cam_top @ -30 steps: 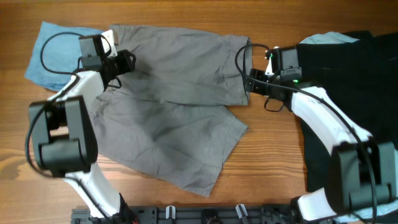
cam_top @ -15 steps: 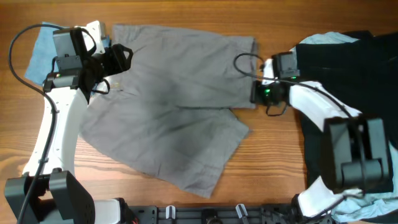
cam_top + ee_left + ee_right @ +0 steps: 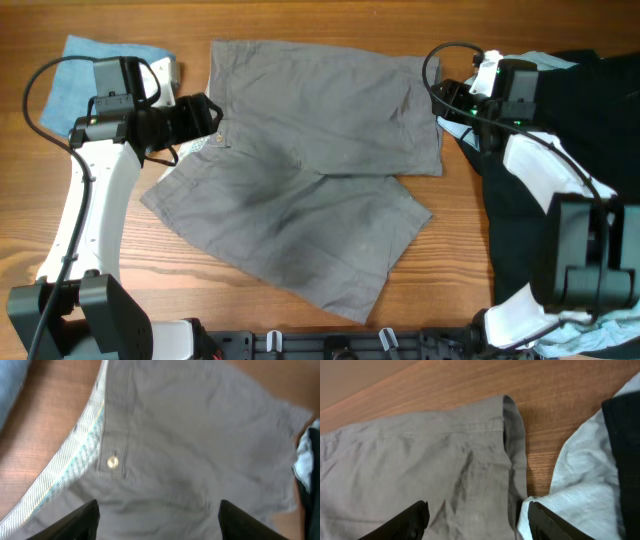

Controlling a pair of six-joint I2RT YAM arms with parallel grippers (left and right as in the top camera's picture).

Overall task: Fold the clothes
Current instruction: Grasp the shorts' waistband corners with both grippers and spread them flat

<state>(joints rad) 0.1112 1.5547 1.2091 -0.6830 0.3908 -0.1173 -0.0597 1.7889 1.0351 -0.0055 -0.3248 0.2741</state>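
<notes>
Grey-khaki shorts [image 3: 310, 170] lie spread flat across the middle of the table, waistband to the left. The brass button [image 3: 113, 462] and striped inner waistband show in the left wrist view. My left gripper [image 3: 205, 113] hovers open over the waistband edge, holding nothing. My right gripper [image 3: 452, 97] hovers open over the hem of the upper leg [image 3: 470, 460], holding nothing. A black garment [image 3: 560, 170] and a pale blue garment [image 3: 580, 485] lie at the right. A blue garment [image 3: 90, 70] lies at the far left.
Bare wooden tabletop [image 3: 450, 260] shows in front of the shorts and between them and the black pile. A dark rail [image 3: 320, 345] runs along the front edge.
The shorts have shifted to the right and lie flatter. My left gripper rose above the waistband and my right gripper moved right and up to the leg hem; both now stand open.
</notes>
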